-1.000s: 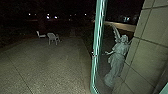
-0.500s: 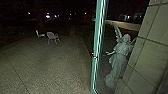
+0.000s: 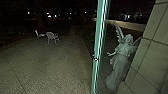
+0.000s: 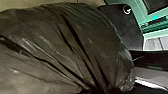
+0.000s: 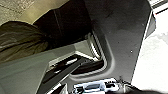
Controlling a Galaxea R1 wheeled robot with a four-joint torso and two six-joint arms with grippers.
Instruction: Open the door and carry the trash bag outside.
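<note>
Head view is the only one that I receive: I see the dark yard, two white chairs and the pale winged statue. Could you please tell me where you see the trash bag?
Observer: It shows large in the left wrist view, a dark, shiny plastic bag.
Operator: Thank you. Is its surface smooth, or is it folded?
Observer: Folded: long creases run along it and draw together towards one place.
Operator: And does the right wrist camera also see this bag?
Observer: Yes, part of it shows there too, with creases running together.
</note>
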